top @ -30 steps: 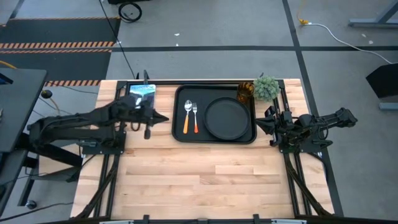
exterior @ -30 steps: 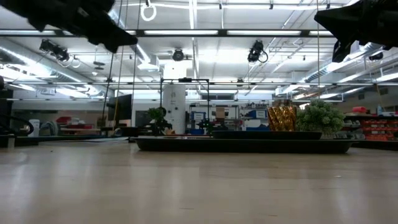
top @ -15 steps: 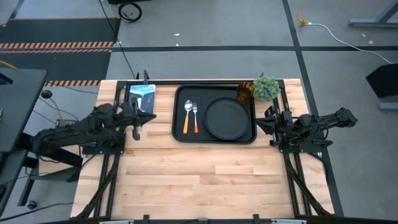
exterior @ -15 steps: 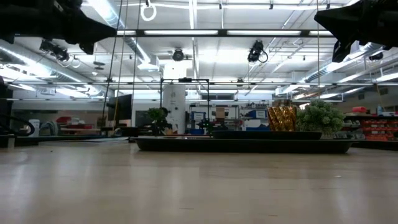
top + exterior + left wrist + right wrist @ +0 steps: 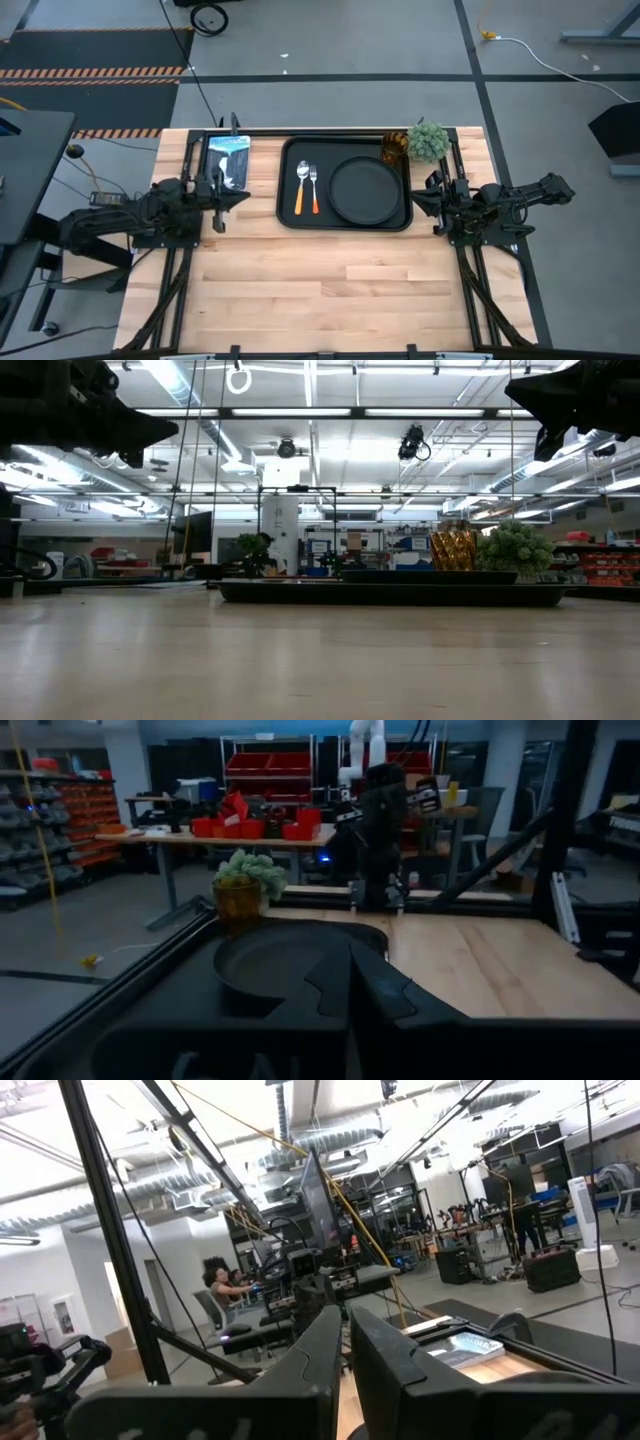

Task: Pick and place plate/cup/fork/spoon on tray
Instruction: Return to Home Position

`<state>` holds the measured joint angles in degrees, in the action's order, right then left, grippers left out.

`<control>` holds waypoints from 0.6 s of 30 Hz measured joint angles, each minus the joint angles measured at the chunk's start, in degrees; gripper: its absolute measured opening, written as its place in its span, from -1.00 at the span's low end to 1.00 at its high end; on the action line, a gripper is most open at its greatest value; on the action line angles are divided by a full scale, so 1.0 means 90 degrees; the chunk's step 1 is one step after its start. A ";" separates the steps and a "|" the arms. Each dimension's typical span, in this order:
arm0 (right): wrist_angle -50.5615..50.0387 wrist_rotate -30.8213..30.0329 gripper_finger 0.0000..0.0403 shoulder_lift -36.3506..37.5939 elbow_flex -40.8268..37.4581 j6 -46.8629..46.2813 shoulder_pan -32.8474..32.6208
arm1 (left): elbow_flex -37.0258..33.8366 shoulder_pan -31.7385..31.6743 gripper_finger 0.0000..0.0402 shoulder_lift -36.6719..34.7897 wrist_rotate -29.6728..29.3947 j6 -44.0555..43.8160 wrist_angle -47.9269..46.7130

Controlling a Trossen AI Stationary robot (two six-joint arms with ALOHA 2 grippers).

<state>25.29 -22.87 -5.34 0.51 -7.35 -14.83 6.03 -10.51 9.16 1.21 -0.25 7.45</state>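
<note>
Wooden boards form the table (image 5: 330,280), and on its far half lies the tray (image 5: 288,215), which carries the plate (image 5: 365,191) at its right, the spoon (image 5: 301,185) and the fork (image 5: 314,187) side by side at its left, and the cup (image 5: 393,149) in its far right corner, just beside a small green plant (image 5: 428,140). Left of the tray, apart from it, the left end effector (image 5: 232,198) hovers and holds nothing, and its fingers are shut. Near the tray's right edge the right end effector (image 5: 420,197) waits with its fingers pressed together.

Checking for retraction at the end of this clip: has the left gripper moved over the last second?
Yes. In the high view the left gripper has pulled back leftward, away from the tray, which has not shifted; the gap between them is now wider.
</note>
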 joint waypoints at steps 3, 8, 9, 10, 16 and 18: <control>-0.0010 -0.0001 -0.83 0.0000 0.0000 0.0000 -0.0001 | -0.0160 0.0196 -0.98 -0.0089 -0.0063 0.0083 0.0208; -0.0376 0.0000 -0.83 0.0000 0.0000 0.0000 -0.0001 | -0.0307 0.0565 -0.98 -0.0162 -0.0161 0.0086 0.0279; -0.0445 -0.0001 -0.83 0.0001 0.0000 0.0000 0.0002 | -0.0312 0.0642 -0.98 -0.0157 -0.0232 0.0099 0.0276; -0.0548 -0.0001 -0.83 0.0002 0.0000 0.0000 0.0002 | -0.0312 0.0719 -0.98 -0.0157 -0.0304 0.0109 0.0285; -0.1209 -0.0001 -0.83 0.0000 -0.0002 0.0000 0.0000 | -0.0312 0.1073 -0.98 -0.0160 -0.0773 0.0392 0.0289; -0.1468 -0.0001 -0.83 0.0002 -0.0002 0.0000 0.0002 | -0.0312 0.1173 -0.98 -0.0160 -0.0864 0.0439 0.0296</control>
<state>12.07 -22.87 -5.32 0.49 -7.35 -14.81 3.22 0.05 7.73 -6.56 3.70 10.12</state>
